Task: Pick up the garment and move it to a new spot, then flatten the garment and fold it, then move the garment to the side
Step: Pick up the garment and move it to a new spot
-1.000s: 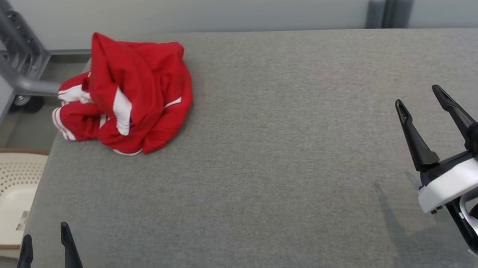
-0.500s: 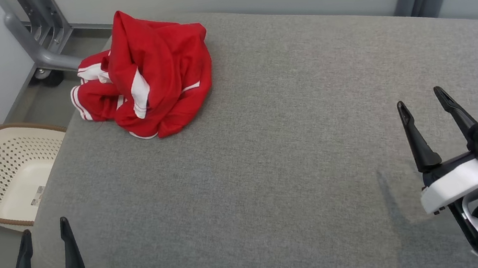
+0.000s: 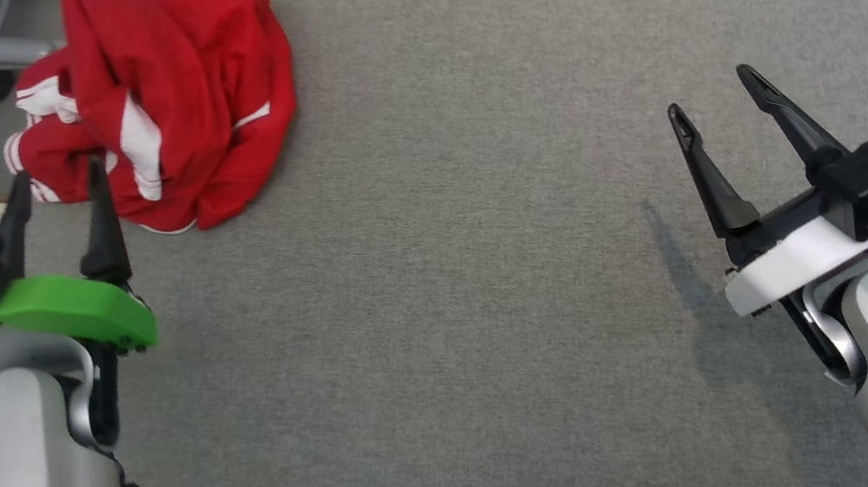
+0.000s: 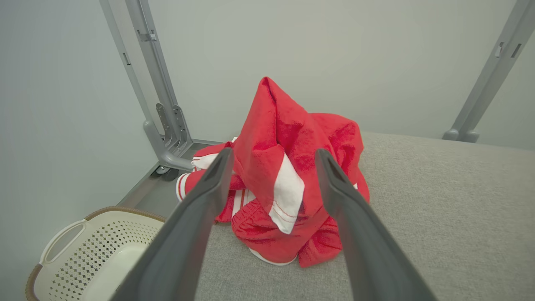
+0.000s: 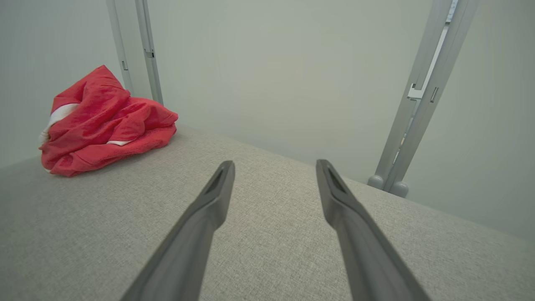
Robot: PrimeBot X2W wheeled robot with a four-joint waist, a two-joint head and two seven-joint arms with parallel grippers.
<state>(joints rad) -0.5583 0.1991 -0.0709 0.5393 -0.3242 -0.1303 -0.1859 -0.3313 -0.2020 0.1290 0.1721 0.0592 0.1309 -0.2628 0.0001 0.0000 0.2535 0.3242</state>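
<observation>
On grey woven cushion (image 3: 491, 269), crumpled red garment (image 3: 172, 102)

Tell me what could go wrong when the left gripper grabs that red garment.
1. The red striped garment lies crumpled at the grey cushion's far left corner, with a striped part seemingly overhanging. A poor pinch might drag it off toward the laundry basket.
2. The open left gripper may catch only one loose fold, so the heap unfurls unevenly.
3. The right gripper sits open and far away, so it probably cannot steady the garment quickly.

Garment (image 3: 171, 93) on cushion (image 3: 494, 286), perhaps overhanging left.
</observation>
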